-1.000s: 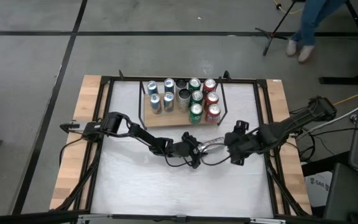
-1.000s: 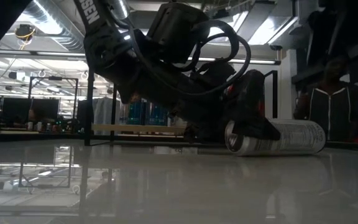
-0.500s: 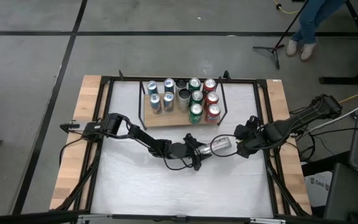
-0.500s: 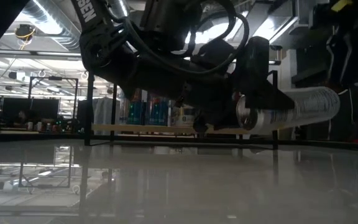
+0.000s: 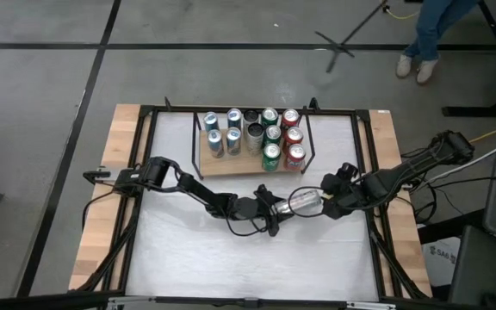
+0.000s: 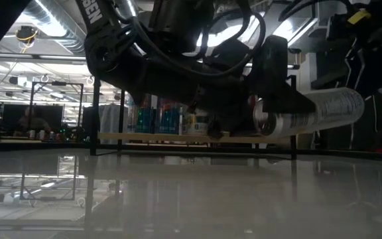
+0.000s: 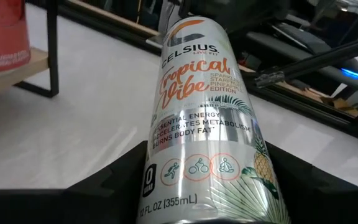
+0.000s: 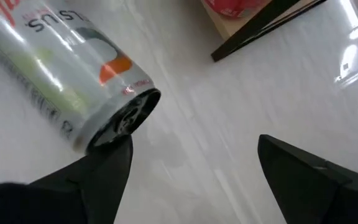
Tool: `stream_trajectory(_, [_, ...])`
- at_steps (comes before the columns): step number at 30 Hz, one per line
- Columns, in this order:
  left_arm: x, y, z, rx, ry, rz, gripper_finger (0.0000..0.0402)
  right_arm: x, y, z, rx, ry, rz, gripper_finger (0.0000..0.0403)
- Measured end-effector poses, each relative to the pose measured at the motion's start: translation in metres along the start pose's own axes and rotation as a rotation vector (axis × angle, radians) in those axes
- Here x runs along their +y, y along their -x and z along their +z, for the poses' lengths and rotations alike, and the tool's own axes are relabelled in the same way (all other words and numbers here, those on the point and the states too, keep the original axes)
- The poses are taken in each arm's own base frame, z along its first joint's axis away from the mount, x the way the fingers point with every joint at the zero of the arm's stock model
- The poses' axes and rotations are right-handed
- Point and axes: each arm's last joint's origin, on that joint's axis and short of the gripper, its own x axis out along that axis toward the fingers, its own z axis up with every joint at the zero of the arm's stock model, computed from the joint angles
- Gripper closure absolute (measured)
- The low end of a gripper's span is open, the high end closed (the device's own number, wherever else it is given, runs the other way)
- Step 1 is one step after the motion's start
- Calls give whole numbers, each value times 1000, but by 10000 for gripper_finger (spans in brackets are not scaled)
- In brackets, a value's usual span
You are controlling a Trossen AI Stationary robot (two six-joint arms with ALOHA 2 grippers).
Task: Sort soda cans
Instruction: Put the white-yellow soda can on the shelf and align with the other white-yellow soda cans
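A slim silver aluminium drink can printed with orange lettering and a pineapple (image 5: pixel 305 202) hangs lengthwise over the white tabletop (image 5: pixel 231 258), clear of the surface in the low view, clamped at one end by the left gripper (image 5: pixel 275 209). Its long axis lies nearly level and runs straight from that gripper toward the right gripper (image 5: pixel 332 203), whose fingers stand apart just off the can's free end; one finger (image 8: pixel 101 171) appears beside the can's rim in the right wrist view. The right arm looks placed for a handover. The wooden shelf in its black wire frame (image 5: pixel 231 164), holding the other upright cans (image 5: pixel 252 133), sits near, toward the table's far edge.
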Motion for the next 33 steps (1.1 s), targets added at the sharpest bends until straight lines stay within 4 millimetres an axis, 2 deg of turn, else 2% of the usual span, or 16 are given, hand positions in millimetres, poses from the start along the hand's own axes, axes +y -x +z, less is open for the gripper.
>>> stream_trajectory(17, [-5, 2, -4, 35, -52, -19, 161, 8, 0, 6, -45, 30, 96, 68])
stream_trajectory(26, [-3, 3, -11, 107, -76, -22, 127, 14, 2, 13, -110, -14, 154, 68])
stream_trajectory(33, [-3, 2, -12, 134, -72, -44, 121, 24, 6, 23, -192, 4, 265, 68])
